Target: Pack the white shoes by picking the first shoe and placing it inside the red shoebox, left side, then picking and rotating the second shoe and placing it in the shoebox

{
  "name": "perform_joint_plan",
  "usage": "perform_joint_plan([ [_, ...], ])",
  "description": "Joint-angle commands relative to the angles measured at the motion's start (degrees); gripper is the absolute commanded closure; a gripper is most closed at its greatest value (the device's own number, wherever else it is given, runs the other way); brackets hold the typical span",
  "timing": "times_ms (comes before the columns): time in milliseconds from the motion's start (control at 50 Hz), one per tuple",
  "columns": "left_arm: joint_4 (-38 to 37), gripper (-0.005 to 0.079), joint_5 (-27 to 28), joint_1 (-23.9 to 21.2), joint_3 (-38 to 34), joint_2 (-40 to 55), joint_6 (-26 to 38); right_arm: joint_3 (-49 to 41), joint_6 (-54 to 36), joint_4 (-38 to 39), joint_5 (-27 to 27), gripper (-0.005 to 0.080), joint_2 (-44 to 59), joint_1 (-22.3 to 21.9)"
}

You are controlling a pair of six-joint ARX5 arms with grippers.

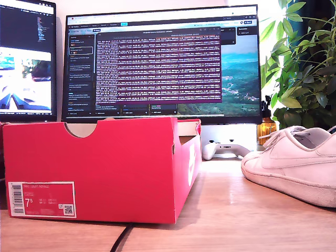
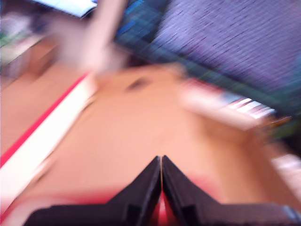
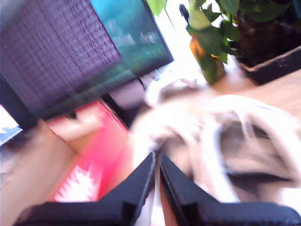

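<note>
Both grippers (image 2: 161, 162) (image 3: 156, 157) are seen pressed together, empty — the jaws should be parted before the shoe (image 1: 294, 160) is taken for the box (image 1: 94, 168).

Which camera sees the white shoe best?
The exterior view: the white shoe sits sharp on the desk at that view's right, toe, laces and sole clear. The second wrist view shows it only as a white blur beyond my second gripper. The first wrist view misses it.
</note>
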Motion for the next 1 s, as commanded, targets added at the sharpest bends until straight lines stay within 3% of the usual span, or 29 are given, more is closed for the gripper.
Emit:
perform_joint_plan([
  [0,2.4,0.0761,1.9,-0.3,0.8,0.1,-0.2,-0.3,1.6,1.8,-1.8,0.0765,-0.4,0.1],
  [100,1.3,0.0755,2.1,-1.0,6.3,0.2,0.5,2.2,3.4,1.6,-4.0,0.0765,-0.3,0.1],
  [220,-7.3,0.0756,1.8,-1.7,14.6,1.0,9.8,6.3,3.3,-0.3,-4.0,0.0765,0.0,0.1],
  [300,-17.5,0.0756,1.8,-1.9,20.8,3.1,20.0,8.9,3.2,-1.4,-4.0,0.0765,1.5,0.1],
  [340,-22.8,0.0756,1.8,-1.9,23.7,4.9,21.0,10.3,3.2,-1.9,-4.0,0.0765,2.7,0.1],
  [360,-25.4,0.0756,1.8,-2.0,25.0,5.8,27.3,11.0,2.5,-2.3,-4.0,0.0765,3.5,0.1],
  [400,-30.3,0.0756,1.8,-2.1,27.3,7.8,28.3,12.3,1.6,-3.0,-4.0,0.0765,5.2,0.1],
  [420,-32.5,0.0756,1.8,-2.1,28.3,8.8,34.4,13.0,1.1,-3.2,-4.0,0.0765,6.1,0.1],
  [600,-46.8,0.0756,0.1,-3.3,32.3,18.6,51.3,19.4,-1.1,-5.8,-3.9,0.0765,16.9,0.1],
  [700,-51.6,0.0757,-0.6,-5.4,32.3,24.1,55.7,23.5,-2.1,-7.7,-4.0,0.0765,23.8,0.1],
  [820,-54.5,0.0760,-5.9,-9.6,32.3,30.6,63.2,28.7,-7.0,-11.7,-4.1,0.0765,32.0,0.1],
  [980,-52.6,0.0760,-14.4,-17.5,32.3,37.2,64.9,35.9,-11.1,-19.6,-4.2,0.0765,42.0,0.4],
])
